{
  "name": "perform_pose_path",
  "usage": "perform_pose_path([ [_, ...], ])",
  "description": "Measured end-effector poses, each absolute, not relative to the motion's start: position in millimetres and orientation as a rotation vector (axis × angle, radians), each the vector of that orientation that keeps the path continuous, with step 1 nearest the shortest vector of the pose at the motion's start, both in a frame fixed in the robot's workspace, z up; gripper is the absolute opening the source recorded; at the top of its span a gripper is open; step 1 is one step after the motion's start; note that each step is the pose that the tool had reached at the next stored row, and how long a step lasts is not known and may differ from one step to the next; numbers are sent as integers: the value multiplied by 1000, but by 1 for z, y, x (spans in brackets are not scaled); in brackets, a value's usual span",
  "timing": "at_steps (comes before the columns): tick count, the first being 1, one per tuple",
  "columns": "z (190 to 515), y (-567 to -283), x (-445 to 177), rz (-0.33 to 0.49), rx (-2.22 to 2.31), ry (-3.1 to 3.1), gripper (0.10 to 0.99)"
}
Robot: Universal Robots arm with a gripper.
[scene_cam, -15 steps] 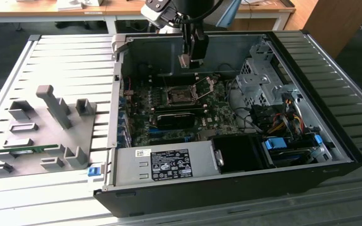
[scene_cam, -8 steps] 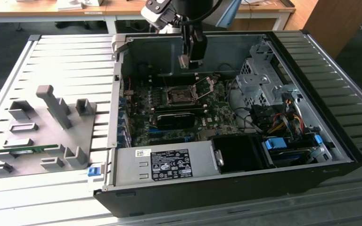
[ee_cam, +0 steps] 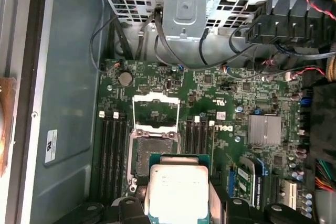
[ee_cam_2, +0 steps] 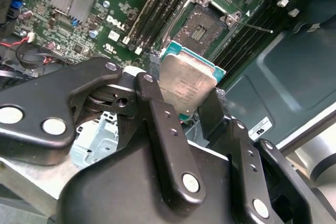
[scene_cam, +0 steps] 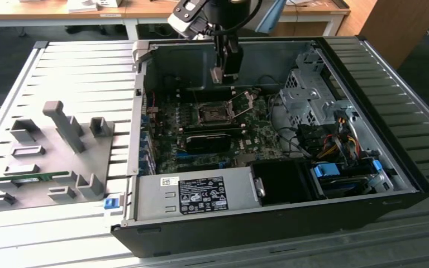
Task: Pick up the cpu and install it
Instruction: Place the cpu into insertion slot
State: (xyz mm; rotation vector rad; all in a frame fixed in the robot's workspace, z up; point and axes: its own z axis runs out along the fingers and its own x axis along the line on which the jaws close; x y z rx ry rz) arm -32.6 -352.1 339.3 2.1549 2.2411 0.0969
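**Silver chip is in the claw, not yet in its seat**

The black claw (ee_cam_2: pixel 184 98) is clenched on the cpu (ee_cam_2: pixel 187 83), a small flat square chip with a shiny silver top and a thin green rim. Its fingers (ee_cam_2: pixel 155 108) press on two opposite edges, so the chip sits right between the claw's tips. The picking-up part looks done.

In the exterior view the claw hangs inside the open black metal computer case (scene_cam: pixel 274 223), which lies on the grey slatted metal worktop (scene_cam: pixel 73 67). The chip is up in the air and touches nothing but the claw.

Under the claw lies the big green circuit board (ee_cam: pixel 236 93). The square socket (ee_cam: pixel 152 161) on it, with its silver metal frame, is near the claw's tips and just past them, apart from the chip. The socket's thin metal cover frame (ee_cam: pixel 155 111) stands flipped up, and the socket looks bare inside.

So the putting-in part is not done. The chip is close to its seat but not in it, and the cover is open. I would say the job is about half done.

The flat grey plastic fixture plate (scene_cam: pixel 51 151) with its blocks lies well away from the claw, outside the case.
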Motion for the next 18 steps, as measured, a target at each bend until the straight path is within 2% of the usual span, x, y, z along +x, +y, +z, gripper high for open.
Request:
perform_pose_path([
  [18, 332, -352, -33, 96, 2155, 2241, 537],
])
